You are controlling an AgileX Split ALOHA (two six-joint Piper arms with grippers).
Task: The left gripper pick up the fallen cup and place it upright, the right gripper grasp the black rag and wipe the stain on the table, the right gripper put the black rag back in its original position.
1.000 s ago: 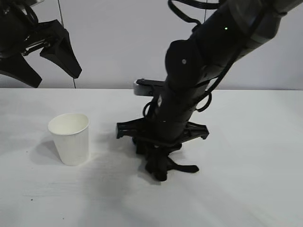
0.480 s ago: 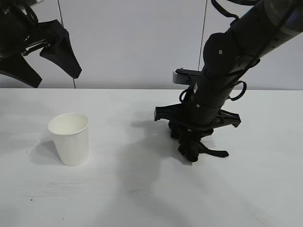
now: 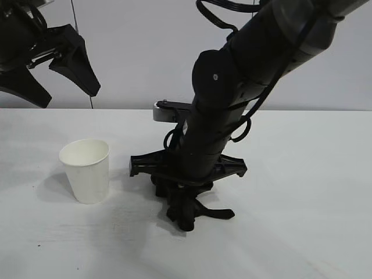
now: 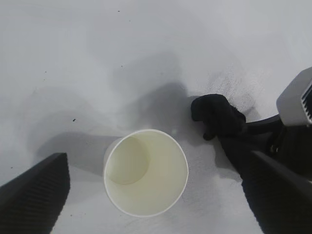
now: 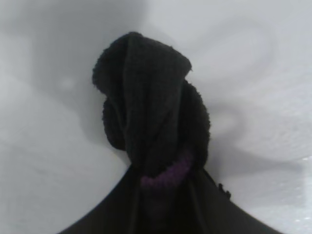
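Observation:
The white cup (image 3: 85, 170) stands upright on the table (image 3: 308, 209) at the left; the left wrist view looks straight down into it (image 4: 146, 179). My left gripper (image 3: 67, 96) hangs open and empty high above it at the upper left. My right gripper (image 3: 186, 216) is shut on the black rag (image 3: 216, 213) and presses it onto the table at the centre, right of the cup. The rag fills the right wrist view (image 5: 146, 122), bundled with a purple band between the fingers. The left wrist view also shows it (image 4: 217, 114). A faint speckled grey patch shows beside the rag in that view.
A pale wall stands behind the table's far edge. The right arm's bulky body (image 3: 232, 99) leans over the table's middle and casts a shadow toward the cup.
The right gripper swept the rag to the right and away, then back left and nearer, ending closer to the cup. The cup and the left gripper have not moved.

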